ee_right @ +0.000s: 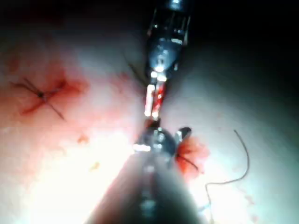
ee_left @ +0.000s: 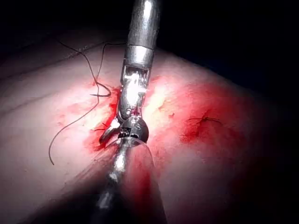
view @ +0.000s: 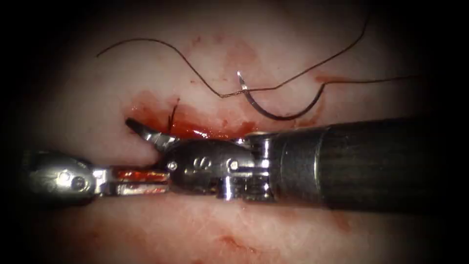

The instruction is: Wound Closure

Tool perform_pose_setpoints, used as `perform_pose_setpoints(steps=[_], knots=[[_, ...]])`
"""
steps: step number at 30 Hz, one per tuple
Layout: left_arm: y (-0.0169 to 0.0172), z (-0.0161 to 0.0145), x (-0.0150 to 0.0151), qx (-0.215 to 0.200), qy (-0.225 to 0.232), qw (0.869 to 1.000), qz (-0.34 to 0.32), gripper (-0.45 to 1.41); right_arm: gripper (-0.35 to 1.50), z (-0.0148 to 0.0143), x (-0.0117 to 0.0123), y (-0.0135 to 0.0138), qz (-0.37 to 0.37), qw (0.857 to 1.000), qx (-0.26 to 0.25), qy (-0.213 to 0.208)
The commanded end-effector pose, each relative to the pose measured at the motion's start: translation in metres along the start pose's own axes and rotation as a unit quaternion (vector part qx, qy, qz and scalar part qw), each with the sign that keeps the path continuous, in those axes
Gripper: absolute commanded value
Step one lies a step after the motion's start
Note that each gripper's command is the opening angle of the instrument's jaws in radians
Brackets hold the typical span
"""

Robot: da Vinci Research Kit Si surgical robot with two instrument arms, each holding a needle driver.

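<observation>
Steel needle (view: 273, 110) lies loose on tissue (view: 273, 230); right pincer (view: 146, 132) spread, empty; left pincer's (view: 141, 181) state unclear.

both tools (view: 161, 161) lie end to end along the cut's near edge. beyond them, needle (view: 273, 110) and thread (view: 161, 49) lie loose on the tissue (view: 273, 234); the near tissue is open.

needle (view: 273, 113), thread (view: 195, 73) on tissue (view: 244, 230)
</observation>
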Motion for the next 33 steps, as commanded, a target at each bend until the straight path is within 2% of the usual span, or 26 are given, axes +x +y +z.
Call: perform_pose_setpoints(steps=[1, 3, 4, 5, 6, 10, 15, 16, 17, 18, 19, 24, 26, 29, 32, 33], knots=[[0.0003, 0.0007, -0.0003, -0.001, 0.000, 1.000, 0.000, -0.45, 0.98, 0.0008, 0.0001, -0.0001, 0.000, 1.000, -0.001, 0.003], [0.0003, 0.0007, -0.0003, -0.001, 0.000, 1.000, 0.000, -0.45, 0.88, 0.0009, 0.0001, -0.0001, -0.003, 1.000, -0.001, 0.003], [0.0003, 0.0007, -0.0003, -0.001, 0.000, 1.000, 0.000, -0.45, 0.66, 0.0008, 0.0001, -0.0001, -0.006, 1.000, -0.002, 0.002], [0.0003, 0.0007, -0.0003, -0.002, 0.001, 1.000, 0.000, -0.45, -0.22, 0.0007, 0.0001, -0.0001, -0.011, 1.000, 0.013, 0.010], [0.0003, 0.0007, -0.0003, -0.002, 0.001, 1.000, 0.000, -0.45, -0.35, 0.0006, 0.0002, 0.0000, -0.014, 1.000, 0.022, 0.015], [0.0003, 0.0007, -0.0003, -0.003, 0.001, 1.000, 0.000, -0.45, -0.35, 0.0001, 0.0004, 0.0001, -0.040, 0.998, 0.040, 0.016], [0.0001, 0.0006, -0.0006, -0.004, 0.001, 1.000, 0.001, -0.45, -0.35, 0.0000, 0.0008, 0.0002, -0.059, 0.998, 0.031, 0.011], [0.0000, 0.0003, -0.0007, -0.005, 0.002, 1.000, 0.001, -0.45, 0.46, -0.0001, 0.0009, 0.0003, -0.049, 0.999, 0.005, 0.013], [-0.0001, 0.0001, -0.0008, -0.006, 0.002, 1.000, 0.001, -0.45, 0.96, -0.0003, 0.0009, 0.0005, -0.042, 0.999, -0.010, 0.012], [-0.0002, -0.0003, -0.0009, -0.008, 0.003, 1.000, 0.001, -0.45, 1.31, -0.0006, 0.0010, 0.0007, -0.040, 0.999, -0.022, 0.012], [-0.0008, -0.0013, -0.0011, -0.012, 0.004, 1.000, 0.001, -0.45, 1.45, -0.0017, 0.0013, 0.0013, -0.035, 0.999, -0.033, 0.016], [-0.0036, -0.0047, -0.0024, 0.006, -0.006, 1.000, -0.004, -0.45, 1.45, -0.0068, 0.0016, 0.0030, -0.025, 0.999, -0.042, 0.012], [-0.0066, -0.0081, -0.0045, 0.027, -0.017, 0.999, -0.010, -0.45, 1.40, -0.0114, 0.0017, 0.0052, -0.011, 0.998, -0.058, 0.010], [-0.0093, -0.0107, -0.0068, 0.050, -0.026, 0.998, -0.018, -0.45, 1.40, -0.0144, 0.0019, 0.0073, 0.004, 0.997, -0.077, 0.012], [-0.0117, -0.0123, -0.0095, 0.072, -0.034, 0.997, -0.021, -0.45, 1.40, -0.0151, 0.0018, 0.0074, 0.009, 0.997, -0.078, 0.010], [-0.0124, -0.0126, -0.0114, 0.084, -0.040, 0.995, -0.025, -0.45, 1.40, -0.0149, 0.0017, 0.0072, 0.008, 0.997, -0.076, 0.012]])
